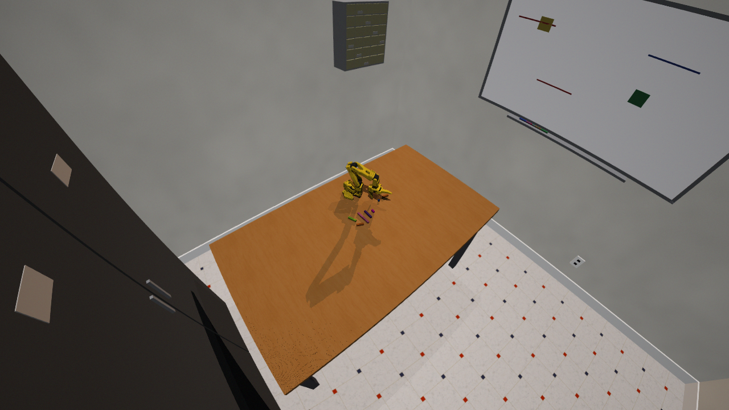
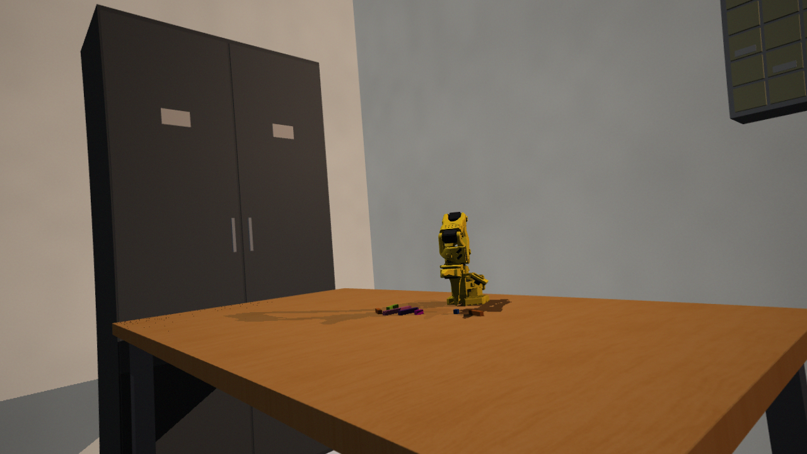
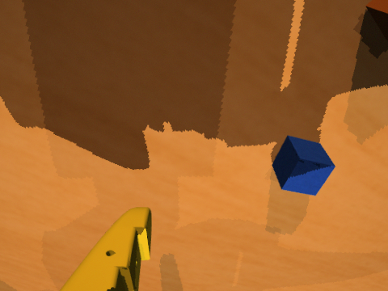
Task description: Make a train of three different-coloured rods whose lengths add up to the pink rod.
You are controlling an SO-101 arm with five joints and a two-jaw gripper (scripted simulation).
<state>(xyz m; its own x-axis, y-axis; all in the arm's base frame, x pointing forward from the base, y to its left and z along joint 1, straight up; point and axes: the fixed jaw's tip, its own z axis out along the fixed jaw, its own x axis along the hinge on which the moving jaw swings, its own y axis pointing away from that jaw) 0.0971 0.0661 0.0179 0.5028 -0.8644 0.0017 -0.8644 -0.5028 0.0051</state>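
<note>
My gripper (image 1: 389,195) (image 2: 451,273) is open and empty, low above the table. A blue rod (image 1: 379,200) (image 2: 456,311) (image 3: 303,166) lies near it, right of the yellow finger (image 3: 117,250) in the wrist view. An orange rod (image 1: 384,195) (image 2: 477,313) (image 3: 381,6) lies beyond the blue one. The magenta rod (image 1: 373,210) (image 2: 418,311), purple rod (image 1: 368,214) (image 2: 408,311) and pink rod (image 1: 363,217) (image 2: 391,311) lie in a separate group. The lime rod (image 1: 352,219) (image 2: 392,307) and a second orange rod (image 1: 359,224) (image 2: 378,311) lie beside the pink rod. The gripper's other finger is outside the wrist view.
The wooden table (image 1: 285,275) (image 2: 507,361) carries the arm and rods. The arm's base (image 1: 349,190) (image 2: 476,296) stands near its back edge. Arm shadows cross the rod area and darken much of the wrist view.
</note>
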